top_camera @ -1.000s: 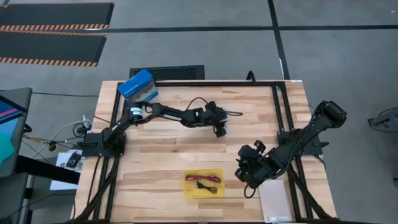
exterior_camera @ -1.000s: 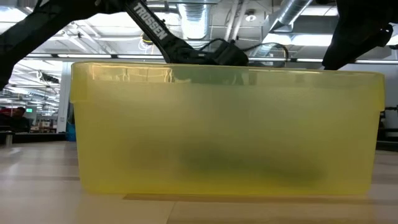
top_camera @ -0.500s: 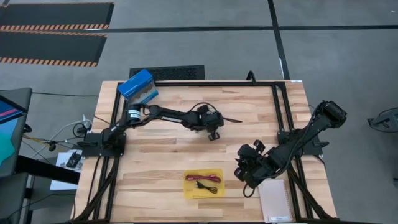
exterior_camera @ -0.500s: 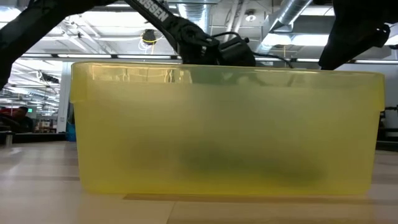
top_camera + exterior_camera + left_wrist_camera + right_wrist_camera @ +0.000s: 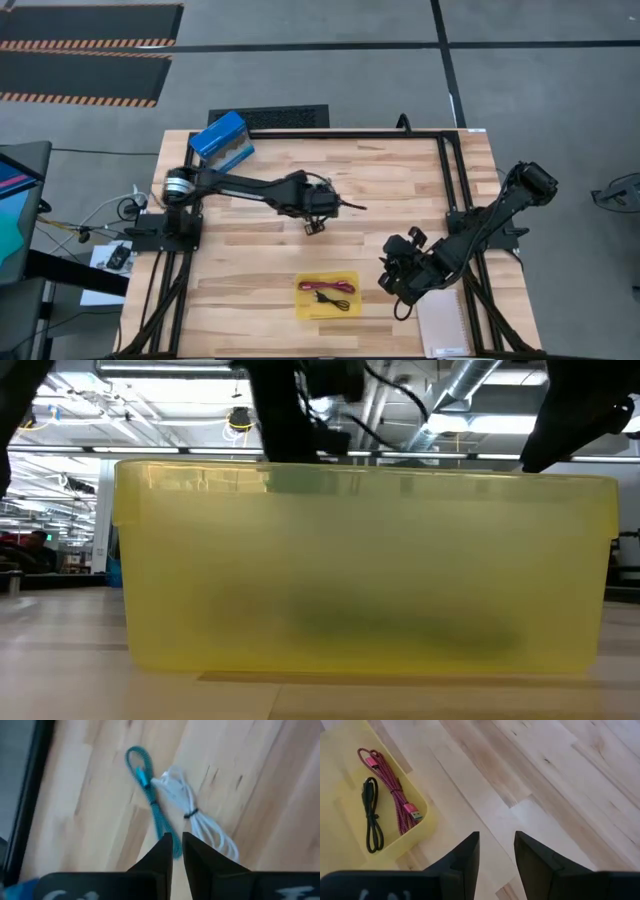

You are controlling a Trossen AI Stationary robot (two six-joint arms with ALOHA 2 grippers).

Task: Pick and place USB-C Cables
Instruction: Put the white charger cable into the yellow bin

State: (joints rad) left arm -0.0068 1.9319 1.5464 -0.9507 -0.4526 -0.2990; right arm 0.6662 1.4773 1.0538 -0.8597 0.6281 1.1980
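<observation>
— Where is there open room?
— Bare wood planks lie between the left gripper (image 5: 314, 226) and the yellow tray (image 5: 304, 305).
— The cables?
— The braided teal cable (image 5: 147, 802) lies on the table, beside the white cable (image 5: 200, 820). The right gripper (image 5: 496, 851) is spread near the tray's edge.

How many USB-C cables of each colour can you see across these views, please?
red cable: 1, in the yellow tray
black cable: 1, in the same tray
teal cable: 1, on the table
white cable: 1, beside the teal one
Total: 4; the right gripper waits open near the tray.
</observation>
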